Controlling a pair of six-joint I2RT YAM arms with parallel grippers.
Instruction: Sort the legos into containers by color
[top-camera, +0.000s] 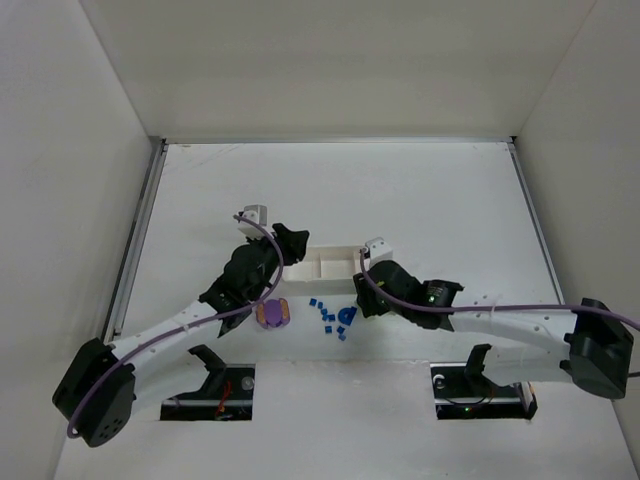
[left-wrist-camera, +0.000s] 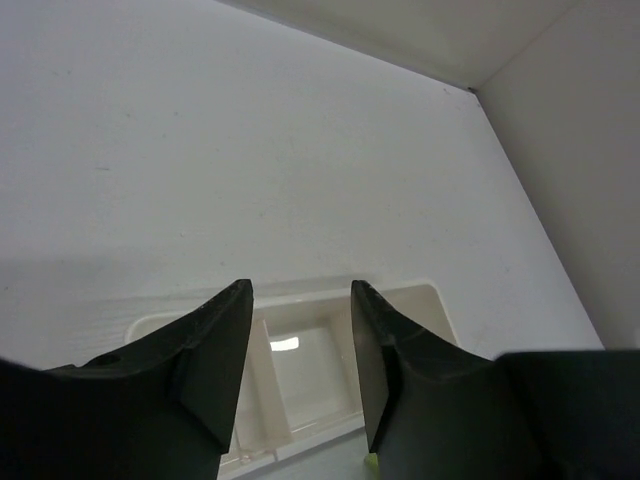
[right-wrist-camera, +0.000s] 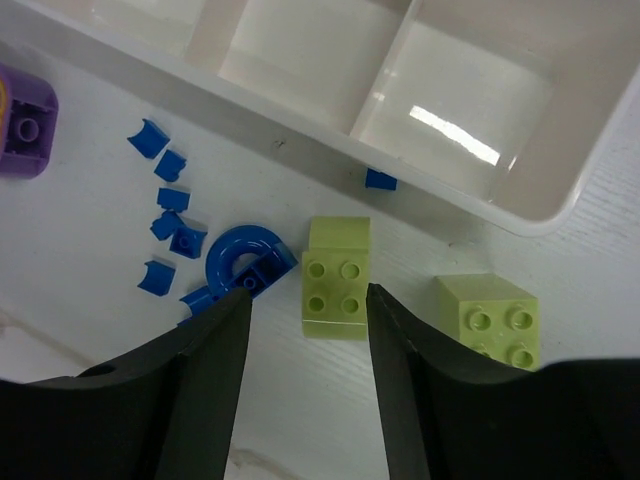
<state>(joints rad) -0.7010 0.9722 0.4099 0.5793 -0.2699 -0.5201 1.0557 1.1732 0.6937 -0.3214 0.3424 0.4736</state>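
The white three-compartment tray (top-camera: 325, 262) (right-wrist-camera: 300, 135) lies mid-table, and the compartments in view hold nothing. My left gripper (top-camera: 290, 243) (left-wrist-camera: 300, 287) hovers over the tray (left-wrist-camera: 300, 370), open, with nothing between its fingers. My right gripper (top-camera: 362, 272) (right-wrist-camera: 307, 293) is open just in front of the tray, its fingertips on either side of a yellow-green lego (right-wrist-camera: 335, 278) without touching it. A second yellow-green lego (right-wrist-camera: 490, 318) lies to the right. A rounded blue piece (right-wrist-camera: 240, 258) (top-camera: 347, 315), several tiny blue legos (right-wrist-camera: 165, 195) (top-camera: 322, 305) and the purple-and-orange piece (top-camera: 272, 313) (right-wrist-camera: 25, 120) lie left of it.
One tiny blue lego (right-wrist-camera: 380, 180) rests against the tray's near wall. White walls enclose the table on the left, far and right sides (top-camera: 330, 60). Both arm bases sit at the near edge (top-camera: 210, 385).
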